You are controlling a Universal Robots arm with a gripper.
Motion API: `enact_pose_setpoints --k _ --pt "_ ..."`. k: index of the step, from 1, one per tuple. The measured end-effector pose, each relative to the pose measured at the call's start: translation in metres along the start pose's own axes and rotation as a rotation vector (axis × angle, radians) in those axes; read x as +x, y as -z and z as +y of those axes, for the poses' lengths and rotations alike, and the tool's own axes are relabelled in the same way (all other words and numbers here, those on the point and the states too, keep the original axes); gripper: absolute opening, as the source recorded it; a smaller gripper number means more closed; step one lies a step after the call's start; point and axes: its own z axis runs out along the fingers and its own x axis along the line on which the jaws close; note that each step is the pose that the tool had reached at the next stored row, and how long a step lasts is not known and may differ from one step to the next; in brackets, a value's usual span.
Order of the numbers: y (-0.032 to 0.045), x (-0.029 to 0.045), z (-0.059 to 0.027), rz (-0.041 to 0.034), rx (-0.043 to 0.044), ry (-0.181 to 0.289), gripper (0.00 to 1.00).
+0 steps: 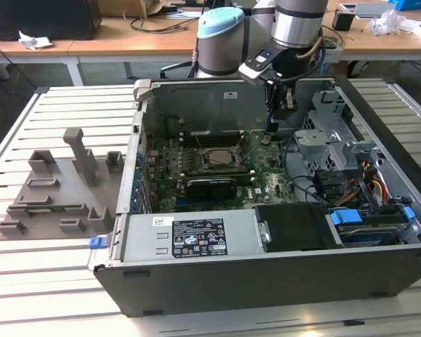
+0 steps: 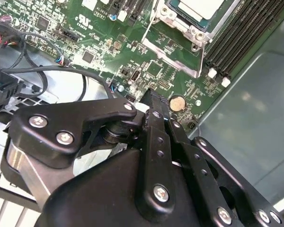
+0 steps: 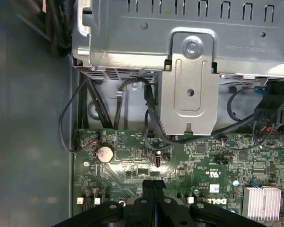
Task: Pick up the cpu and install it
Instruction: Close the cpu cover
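Nearest in the exterior view is the long wall of the open computer case (image 1: 266, 281), which lies on its side on the slatted worktop (image 1: 49, 295). At the exterior view's left, beside the case, a grey moulded holder (image 1: 56, 196) rests on the same worktop.

Deeper inside the case lies the green motherboard (image 1: 266, 175), with a black card (image 1: 210, 186) standing across it. Just behind this card is the cpu (image 1: 215, 159). It lies flat inside the metal socket frame (image 2: 180, 28), and its pale silver top (image 2: 201, 7) faces up in the second wrist view.

To the exterior view's right of the socket, well apart from the cpu, the pincer (image 1: 271, 128) hangs low over the board. In both wrist views its two black fingers (image 3: 154, 187) are pressed together with nothing between them. The tip (image 2: 151, 97) is near a round coin battery (image 2: 178, 102), and I cannot tell if it touches the board. A grey metal drive cage (image 3: 189, 85) with black cables is beyond the battery in the first wrist view.

Farthest, behind the arm (image 1: 302, 24), stand wooden desks (image 1: 126, 35).
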Motion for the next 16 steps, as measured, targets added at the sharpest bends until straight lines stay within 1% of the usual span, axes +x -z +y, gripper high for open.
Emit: enact_pose_setpoints --k 5,8,10,13,14,16 --pt "-0.0082 0.0005 0.0003 0.0 0.0001 0.0 0.11" --pt "-0.0106 0.0007 -0.0009 0.0 0.0001 0.0 0.11" --pt "-0.0133 0.0008 -0.0034 0.0001 0.0001 0.0 0.11" --pt "-0.0216 0.0015 -0.0084 0.0001 0.0 0.0 0.11" --pt "-0.0229 0.0016 -0.0107 0.0 0.0001 0.0 0.11" --pt "-0.0253 0.0019 -0.0182 0.0 0.0 0.0 0.11"
